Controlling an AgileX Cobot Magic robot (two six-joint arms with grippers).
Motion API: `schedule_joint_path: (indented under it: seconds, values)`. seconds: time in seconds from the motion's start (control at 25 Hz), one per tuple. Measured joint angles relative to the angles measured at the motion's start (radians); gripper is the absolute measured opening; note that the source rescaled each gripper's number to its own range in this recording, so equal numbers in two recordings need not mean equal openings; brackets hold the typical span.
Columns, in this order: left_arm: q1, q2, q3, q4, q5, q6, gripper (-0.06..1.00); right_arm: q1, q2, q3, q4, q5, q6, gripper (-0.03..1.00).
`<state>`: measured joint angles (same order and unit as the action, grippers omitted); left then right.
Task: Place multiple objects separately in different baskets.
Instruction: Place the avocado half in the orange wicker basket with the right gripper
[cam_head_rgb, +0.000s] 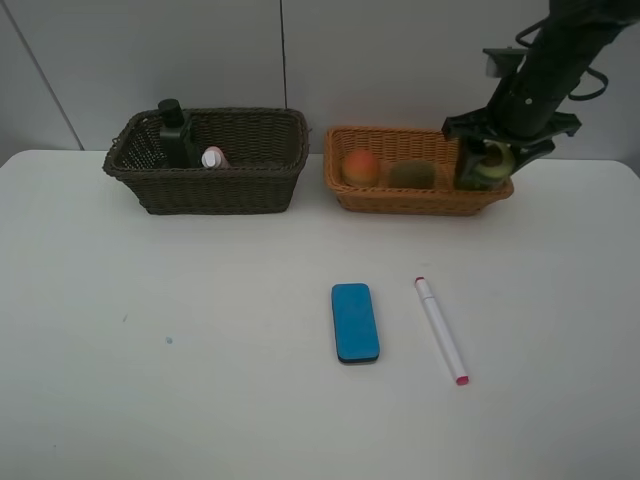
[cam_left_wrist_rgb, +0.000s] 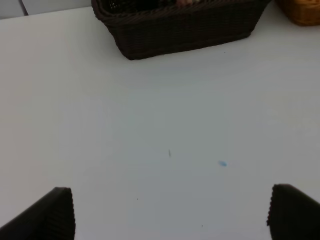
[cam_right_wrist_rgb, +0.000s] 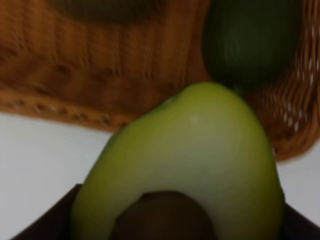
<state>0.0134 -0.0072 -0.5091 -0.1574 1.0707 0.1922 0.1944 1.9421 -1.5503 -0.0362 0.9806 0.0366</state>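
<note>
The right claw (cam_head_rgb: 488, 158) is clamped on the halved avocado (cam_head_rgb: 492, 170), with a jaw on each side of it. The claw points down from its black arm. The avocado hangs at the right end of the light orange basket (cam_head_rgb: 400, 203). What matters most for the next move is where the avocado is over the basket. It is close to the basket's front rim, and I cannot tell if it is all the way over the inside or partly over the edge. In the right wrist view its cut face with the brown pit looks at the camera. The whole green avocado (cam_right_wrist_rgb: 250, 40) lies in the basket just behind it. The orange-red fruit (cam_head_rgb: 361, 167) sits at the other end of the basket and the brown kiwi (cam_head_rgb: 410, 176) is in the middle, and the whole avocado takes up room on the right end. I think the claw should go a bit further in and down before it lets go, or the half could tip out onto the white table (cam_head_rgb: 150, 350). The left claw (cam_left_wrist_rgb: 172, 212) has its jaws wide apart and holds nothing. It hangs over the table near the dark brown basket (cam_head_rgb: 220, 188). The blue eraser (cam_head_rgb: 355, 322) and the white-pink marker (cam_head_rgb: 441, 330) lie on the table in front of the baskets, not yet put away.
</note>
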Motion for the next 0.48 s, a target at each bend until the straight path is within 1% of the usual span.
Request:
schedule_joint_path:
  seconds: [0.16, 0.32, 0.36, 0.44, 0.48]
  values:
    - [0.0, 0.0, 0.0, 0.0, 0.0, 0.0, 0.94, 0.006, 0.126, -0.202, 0.036, 0.001, -0.019, 0.71]
    - [0.0, 0.0, 0.0, 0.0, 0.0, 0.0, 0.94, 0.007, 0.258, -0.363, 0.036, 0.001, -0.019, 0.71]
    - [0.0, 0.0, 0.0, 0.0, 0.0, 0.0, 0.94, 0.007, 0.285, -0.393, 0.036, 0.0, -0.019, 0.73]
    - [0.0, 0.0, 0.0, 0.0, 0.0, 0.0, 0.94, 0.007, 0.323, -0.432, 0.036, -0.001, -0.019, 0.83]
    - [0.0, 0.0, 0.0, 0.0, 0.0, 0.0, 0.94, 0.007, 0.336, -0.442, 0.036, -0.002, -0.019, 0.86]
